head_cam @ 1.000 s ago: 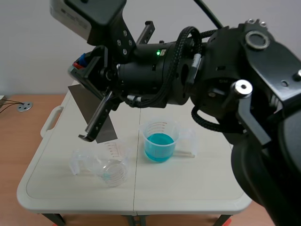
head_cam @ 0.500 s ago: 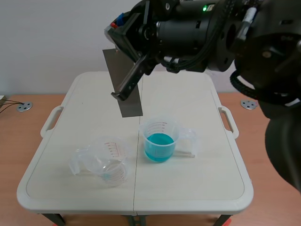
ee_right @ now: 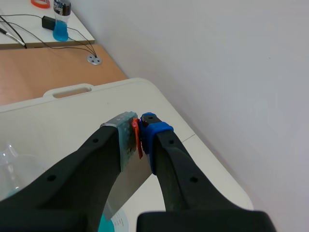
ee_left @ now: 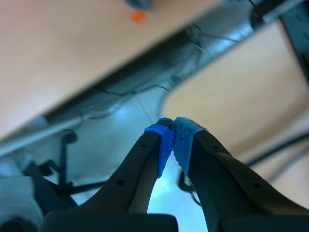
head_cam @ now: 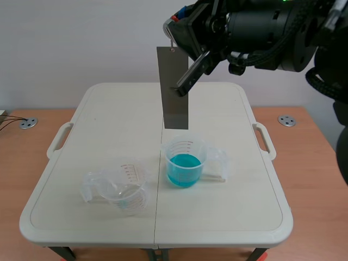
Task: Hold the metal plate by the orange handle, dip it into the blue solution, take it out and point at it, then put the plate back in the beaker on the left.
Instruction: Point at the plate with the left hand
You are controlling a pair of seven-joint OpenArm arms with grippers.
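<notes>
One thin, stiff metal plate is hanging upright just above the beaker of blue solution, probably light and slick, so the right claw is clamping its orange handle, while the left claw is sitting pressed together, empty.

— How many beakers do we count?
— Two: a clear beaker and a beaker of blue solution.
— And plates?
— We count one metal plate, one table, and two discs: a floor disc and a second floor disc.
</notes>
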